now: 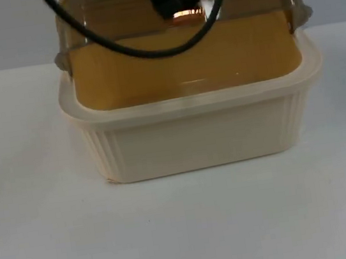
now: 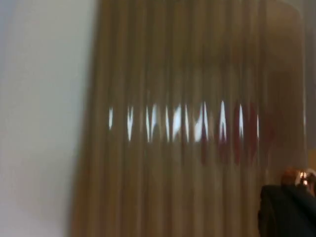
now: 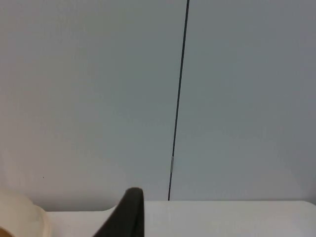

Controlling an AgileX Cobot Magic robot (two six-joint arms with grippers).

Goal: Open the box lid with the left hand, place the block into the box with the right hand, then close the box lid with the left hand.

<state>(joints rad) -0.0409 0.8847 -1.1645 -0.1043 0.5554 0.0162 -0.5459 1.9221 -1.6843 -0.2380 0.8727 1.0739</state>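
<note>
Top view: box (image 1: 196,132) sits mid-table, cream ribbed walls, amber inside. Its clear brownish lid (image 1: 112,15) is swung up and back, standing behind the opening, so I'd call step one done. My left gripper (image 1: 175,0) is up at the lid's top edge; can't tell if my fingers are apart or clamped on it. Left wrist view: ribbed lid (image 2: 187,123) right up close, with a reddish smear through it. Could be the block (image 2: 244,133), not sure. I can't see inside the box well enough to say whether it's in.

Right wrist view: my right gripper (image 3: 129,217) waits high over the table (image 3: 222,217), beside the box's corner, facing the grey wall (image 3: 98,98). Finger state unclear.

Left to do, by my read: confirm block in, then close lid.
</note>
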